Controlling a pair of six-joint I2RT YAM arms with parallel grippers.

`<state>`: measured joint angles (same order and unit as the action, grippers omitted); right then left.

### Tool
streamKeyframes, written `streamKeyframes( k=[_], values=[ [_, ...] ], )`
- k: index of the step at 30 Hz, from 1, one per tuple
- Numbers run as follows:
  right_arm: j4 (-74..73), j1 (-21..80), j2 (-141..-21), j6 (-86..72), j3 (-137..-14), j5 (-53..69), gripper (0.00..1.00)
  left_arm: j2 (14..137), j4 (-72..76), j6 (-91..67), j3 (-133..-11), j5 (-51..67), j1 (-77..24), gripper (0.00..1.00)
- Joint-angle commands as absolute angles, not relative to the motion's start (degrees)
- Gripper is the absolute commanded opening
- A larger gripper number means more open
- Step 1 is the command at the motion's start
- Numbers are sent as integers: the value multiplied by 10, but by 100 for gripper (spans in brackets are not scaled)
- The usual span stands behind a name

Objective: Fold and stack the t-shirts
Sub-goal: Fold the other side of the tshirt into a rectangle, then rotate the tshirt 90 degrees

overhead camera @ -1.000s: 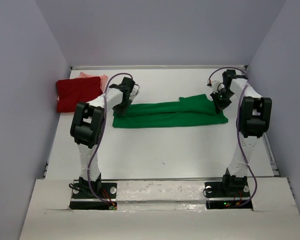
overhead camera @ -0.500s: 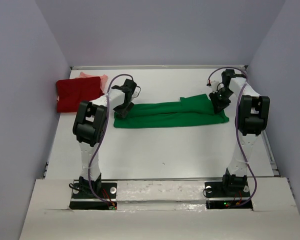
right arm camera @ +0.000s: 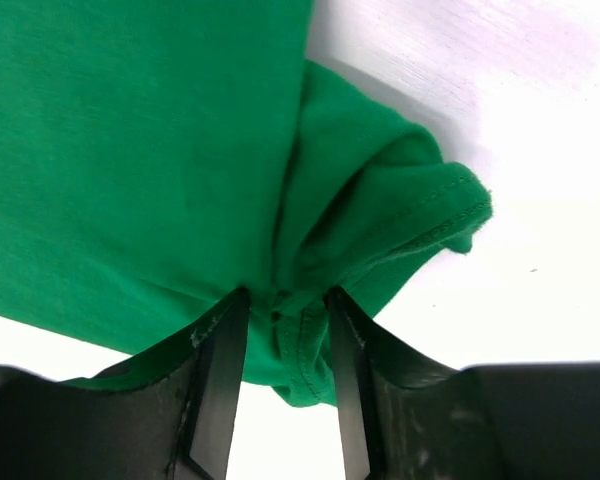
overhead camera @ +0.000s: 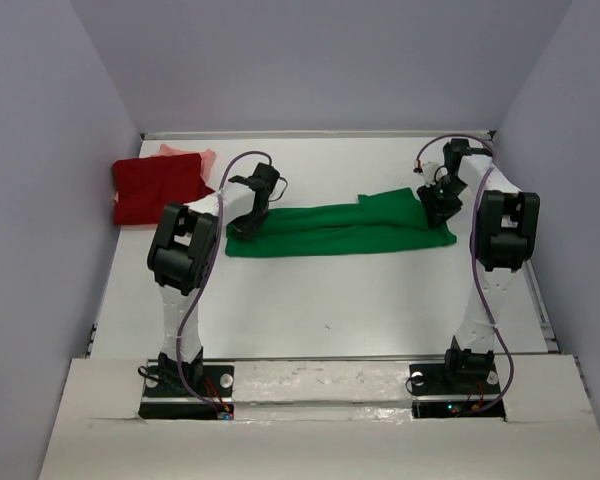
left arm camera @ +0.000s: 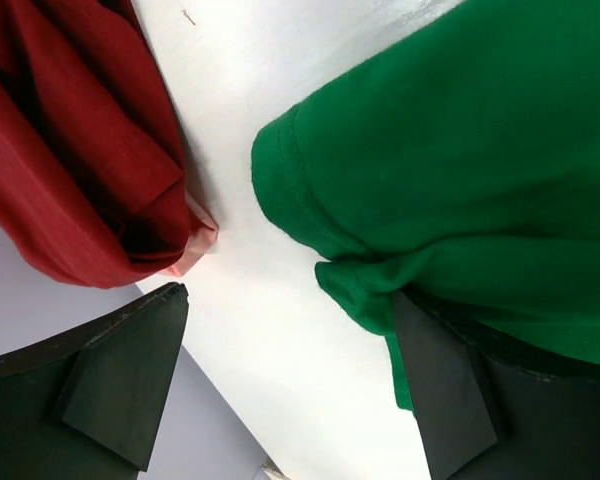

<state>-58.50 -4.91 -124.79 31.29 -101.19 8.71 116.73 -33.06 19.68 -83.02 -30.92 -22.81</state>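
Up close, the left gripper [left arm camera: 285, 310] is hanging spread wide, gripping nothing, over the stitched left end of the green t-shirt [overhead camera: 340, 228]. The right gripper [right arm camera: 285, 300] is sitting narrowly parted around a bunched fold of that soft knit at its right end; whether it is squeezing cannot be told. Outward, the shirt is lying as a long folded band across the white table [overhead camera: 330, 290], with the folded dark red t-shirt [overhead camera: 158, 188] lying far left, partly covering the pale pink t-shirt [overhead camera: 195, 155].

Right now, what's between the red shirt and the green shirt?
Just bare white table. The left wrist view shows that strip between the red shirt and the green shirt, with nothing lying on it.
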Motion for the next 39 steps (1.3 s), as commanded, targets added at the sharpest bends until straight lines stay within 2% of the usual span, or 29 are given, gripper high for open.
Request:
streamKeyframes(
  k=[1,13,20,24,26,29,32,39],
  values=[
    [-593,-53,-1255,314,-1027,85,45,1146,-325,204,-794,-340,-232,97],
    [-576,-53,-1314,300,-1109,112,51,1160,-355,188,-755,-286,-243,99],
    [-558,-47,-1414,265,-1234,186,53,1117,-411,171,-736,-212,-263,99],
    [-570,-23,-1487,253,-1356,191,54,1097,-439,161,-723,-183,-277,99],
    [-567,-6,-1512,256,-1414,191,58,1082,-451,174,-719,-144,-285,99],
    [-540,13,-1511,258,-1425,205,64,1064,-467,197,-719,-104,-294,99],
    [-498,25,-1501,248,-1412,242,77,1048,-480,218,-715,-77,-306,99],
    [-455,54,-1508,250,-1422,302,86,1033,-508,244,-710,-54,-339,99]
  ],
)
